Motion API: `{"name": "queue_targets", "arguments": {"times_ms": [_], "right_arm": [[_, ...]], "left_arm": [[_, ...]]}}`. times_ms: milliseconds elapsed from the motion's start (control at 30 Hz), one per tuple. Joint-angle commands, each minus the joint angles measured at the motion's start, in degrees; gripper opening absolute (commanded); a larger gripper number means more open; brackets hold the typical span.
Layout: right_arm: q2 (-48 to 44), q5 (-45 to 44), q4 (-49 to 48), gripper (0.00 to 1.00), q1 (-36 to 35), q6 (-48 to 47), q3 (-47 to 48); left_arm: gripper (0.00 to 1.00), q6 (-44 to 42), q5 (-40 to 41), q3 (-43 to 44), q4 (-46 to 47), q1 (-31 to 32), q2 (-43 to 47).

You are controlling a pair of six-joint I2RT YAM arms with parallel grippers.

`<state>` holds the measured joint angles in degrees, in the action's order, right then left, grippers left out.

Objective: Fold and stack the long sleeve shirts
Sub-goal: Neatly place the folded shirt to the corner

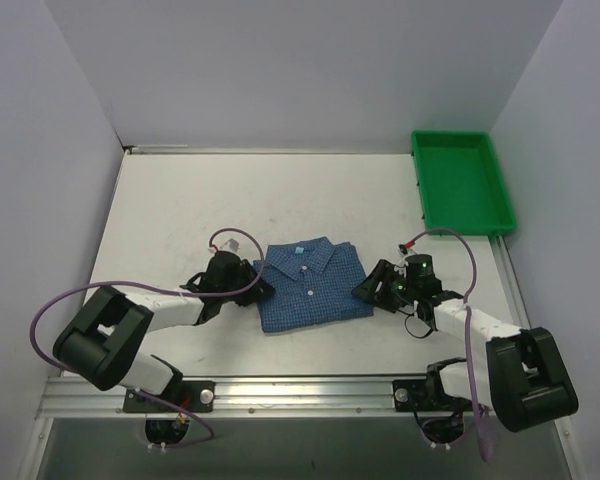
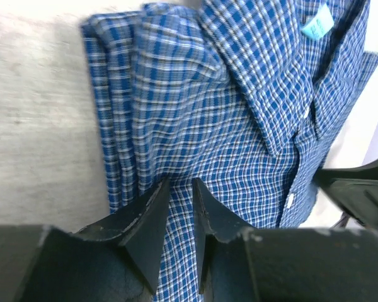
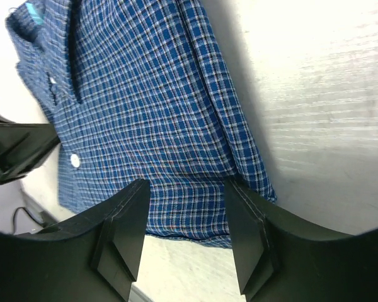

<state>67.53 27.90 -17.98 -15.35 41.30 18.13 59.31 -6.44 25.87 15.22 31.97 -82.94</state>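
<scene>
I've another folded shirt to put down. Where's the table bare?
Bare: the broad table stretch between the shirt and the back wall, left of the green tray. Crowded: beside the shirt, where the left pincer and right pincer flank it.

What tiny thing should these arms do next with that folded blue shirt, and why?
Probably close the right pincer on the side edge of the shirt: its fingers stand about half open over the folded cloth, while the left pincer sits narrowed on the opposite edge. Then both could move it together.

White table (image 1: 170, 210), folded checked shirt (image 1: 313, 285) (collar up), green tray (image 1: 463, 180)
</scene>
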Motion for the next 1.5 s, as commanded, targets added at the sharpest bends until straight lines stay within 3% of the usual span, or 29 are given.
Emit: {"name": "queue_targets", "arguments": {"times_ms": [0, 200, 300, 433, 467, 567, 700, 800, 1100, 1200, 1300, 1400, 1467], "right_arm": [[1.46, 1.98, -6.28, 0.51, 1.64, -0.16, -2.13], [-1.60, -0.91, 1.08, 0.51, 2.52, -5.15, -0.13], [-6.78, -4.16, 9.96, 0.51, 2.52, -7.89, 3.47], [-14.07, -7.95, 20.58, 0.55, 2.52, -12.46, 8.13], [-14.96, -8.21, 23.49, 0.57, 2.44, -12.82, 8.67], [-17.51, -8.21, 26.93, 0.64, 2.26, -13.00, 9.82], [-19.54, -6.99, 28.00, 0.72, 2.08, -12.03, 8.94], [-20.33, -6.19, 28.08, 0.74, 2.00, -11.51, 8.33], [-22.17, -4.52, 29.40, 0.74, 2.00, -11.50, 8.94], [-23.32, -4.61, 30.37, 0.74, 1.91, -11.59, 9.64], [-23.76, -5.05, 32.21, 0.74, 1.91, -12.21, 11.13], [-23.67, -5.92, 34.06, 0.74, 1.56, -13.17, 13.24], [-23.41, -6.54, 34.59, 0.74, 0.68, -13.61, 14.82]], "left_arm": [[0.33, 0.02, 2.57, -3.62, 2.18, -2.34, -1.35], [0.34, -5.86, -0.94, 0.40, -3.06, -9.02, -0.30], [0.43, -9.20, -2.17, 5.85, -9.05, -8.59, 2.15], [0.65, -11.84, 0.80, 8.67, -19.06, -6.39, 10.23], [0.75, -12.37, 2.64, 8.76, -21.27, -5.95, 13.82], [0.92, -14.30, 5.63, 7.80, -29.27, -5.77, 19.80], [0.97, -15.89, 5.21, 4.12, -36.66, -5.69, 24.31], [0.97, -15.19, 3.81, -0.44, -35.88, -5.60, 26.42], [0.90, -15.28, -0.68, -2.05, -19.91, -5.60, 18.00], [0.80, -15.01, -2.08, -0.38, -16.03, -5.60, 11.67], [0.60, -14.92, -4.55, 1.38, -12.25, -3.94, 5.52], [0.32, -14.58, -4.37, 3.22, -9.44, 1.84, 0.86], [0.25, -13.61, -4.72, 4.45, -7.76, 5.20, -2.91]]}}
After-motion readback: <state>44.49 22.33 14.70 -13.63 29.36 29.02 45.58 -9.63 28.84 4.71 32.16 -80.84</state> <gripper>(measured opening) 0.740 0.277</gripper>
